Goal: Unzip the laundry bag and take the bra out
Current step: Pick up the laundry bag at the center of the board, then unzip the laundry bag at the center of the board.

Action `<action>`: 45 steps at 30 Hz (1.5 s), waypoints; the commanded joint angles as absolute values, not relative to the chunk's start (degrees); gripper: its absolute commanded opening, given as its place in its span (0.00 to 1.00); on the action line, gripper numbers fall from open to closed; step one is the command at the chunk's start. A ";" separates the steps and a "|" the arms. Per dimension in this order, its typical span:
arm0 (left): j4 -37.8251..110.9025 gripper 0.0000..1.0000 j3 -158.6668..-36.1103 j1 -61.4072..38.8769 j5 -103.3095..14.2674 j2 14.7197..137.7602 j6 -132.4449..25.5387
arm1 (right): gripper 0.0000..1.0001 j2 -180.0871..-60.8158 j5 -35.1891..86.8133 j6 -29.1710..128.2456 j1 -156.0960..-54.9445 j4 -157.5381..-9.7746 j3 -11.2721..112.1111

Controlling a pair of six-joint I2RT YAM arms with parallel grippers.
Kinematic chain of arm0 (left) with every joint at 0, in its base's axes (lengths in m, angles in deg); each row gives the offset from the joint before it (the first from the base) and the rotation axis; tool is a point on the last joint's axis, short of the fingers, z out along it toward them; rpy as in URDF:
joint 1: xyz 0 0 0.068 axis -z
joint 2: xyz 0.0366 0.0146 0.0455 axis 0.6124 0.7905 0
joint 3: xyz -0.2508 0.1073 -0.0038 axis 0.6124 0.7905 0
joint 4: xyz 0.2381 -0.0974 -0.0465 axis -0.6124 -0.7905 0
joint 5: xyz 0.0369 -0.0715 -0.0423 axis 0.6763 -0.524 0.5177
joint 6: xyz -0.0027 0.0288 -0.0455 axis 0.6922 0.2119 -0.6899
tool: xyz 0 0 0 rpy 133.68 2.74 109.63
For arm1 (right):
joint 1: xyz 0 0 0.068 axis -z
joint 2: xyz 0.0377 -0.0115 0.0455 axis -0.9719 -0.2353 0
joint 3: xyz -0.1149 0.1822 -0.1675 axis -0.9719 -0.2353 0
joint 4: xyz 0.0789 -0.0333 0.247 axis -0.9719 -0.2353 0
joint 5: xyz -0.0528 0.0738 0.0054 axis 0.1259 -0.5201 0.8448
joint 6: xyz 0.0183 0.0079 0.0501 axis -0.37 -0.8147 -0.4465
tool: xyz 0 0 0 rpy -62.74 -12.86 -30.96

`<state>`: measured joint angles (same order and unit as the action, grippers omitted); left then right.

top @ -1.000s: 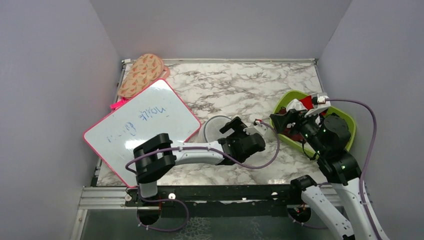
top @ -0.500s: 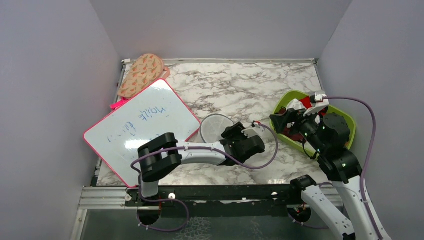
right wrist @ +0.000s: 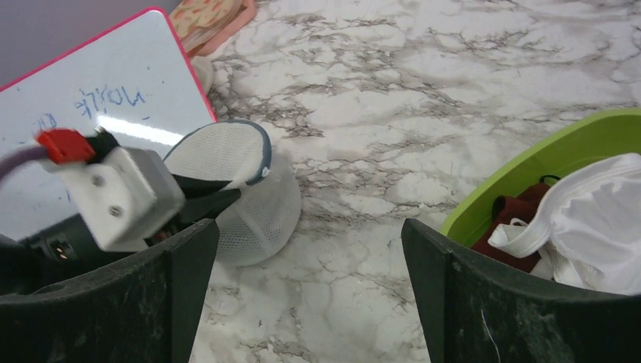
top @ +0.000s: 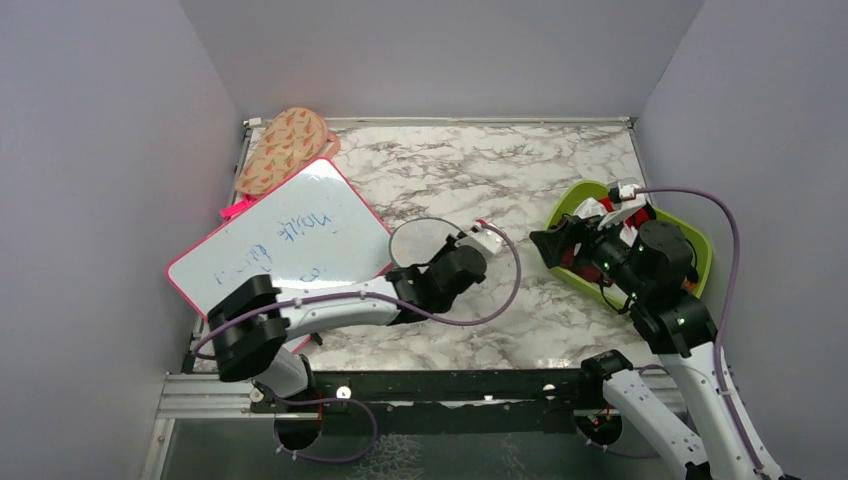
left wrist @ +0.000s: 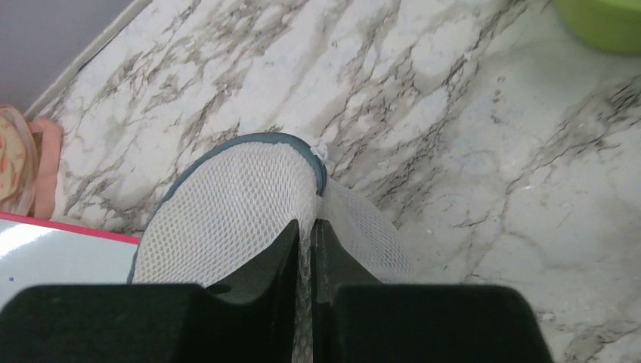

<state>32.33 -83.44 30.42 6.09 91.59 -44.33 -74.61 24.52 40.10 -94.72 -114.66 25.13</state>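
The left gripper (left wrist: 305, 231) is clamped on the mesh of the laundry bag (left wrist: 227, 219), which sits beside the whiteboard (right wrist: 91, 113). The right gripper (right wrist: 310, 234) hangs spread apart near the tray (right wrist: 529, 162). A white bra is visible in the tray, so removal is judged outstanding.

Left arm at the laundry bag (top: 425, 238), right arm off to its side.
The left arm reaches low from the bag's near side, the left pincer (left wrist: 305, 227) pinched tight on its mesh; the right arm stands well right of the bag, the right pincer (right wrist: 310, 234) spread wide and facing it.
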 commanded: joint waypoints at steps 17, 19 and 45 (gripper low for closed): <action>52.16 0.00 -70.89 27.94 -11.66 70.19 -38.34 | 0.67 -89.83 -22.80 34.75 -94.85 -69.79 7.43; 52.59 0.00 -70.52 27.93 -12.80 69.67 -38.18 | 0.60 -92.48 -24.27 35.44 -94.85 -69.01 8.48; 53.97 0.00 -69.63 27.93 -22.75 68.83 -36.34 | 0.46 -103.23 -33.41 27.92 -89.75 -52.82 5.55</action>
<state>50.51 -69.67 27.93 -20.77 70.04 -37.10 -101.89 -29.11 30.13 -90.13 -58.40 7.17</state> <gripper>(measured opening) 0.013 0.479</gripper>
